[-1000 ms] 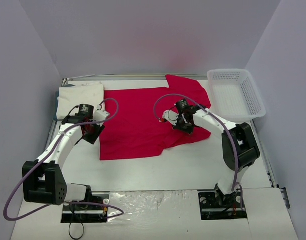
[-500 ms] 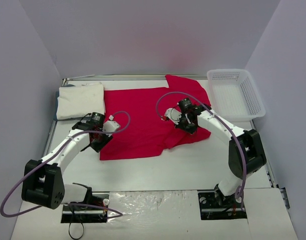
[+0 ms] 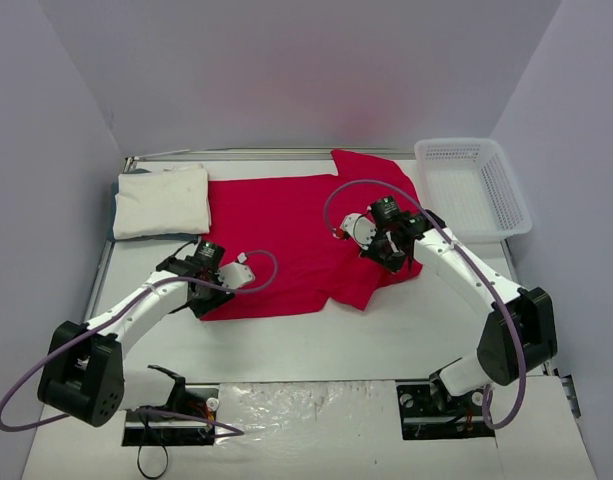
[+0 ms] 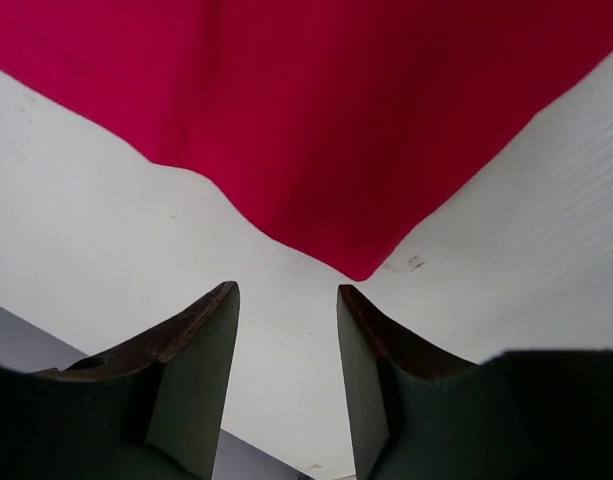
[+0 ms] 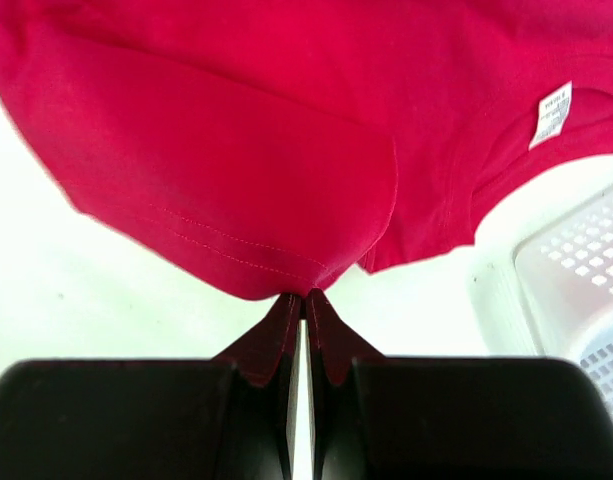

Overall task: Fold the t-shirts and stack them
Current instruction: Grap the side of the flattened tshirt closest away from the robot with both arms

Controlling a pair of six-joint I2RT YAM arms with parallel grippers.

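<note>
Here, one red t-shirt, one white t-shirt

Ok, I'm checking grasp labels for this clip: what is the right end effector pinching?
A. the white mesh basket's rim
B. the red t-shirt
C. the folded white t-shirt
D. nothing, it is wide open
B: in the right wrist view the right end effector is closed with a fold of the red t-shirt gathered at its tips, clear of the white mesh basket.
</note>
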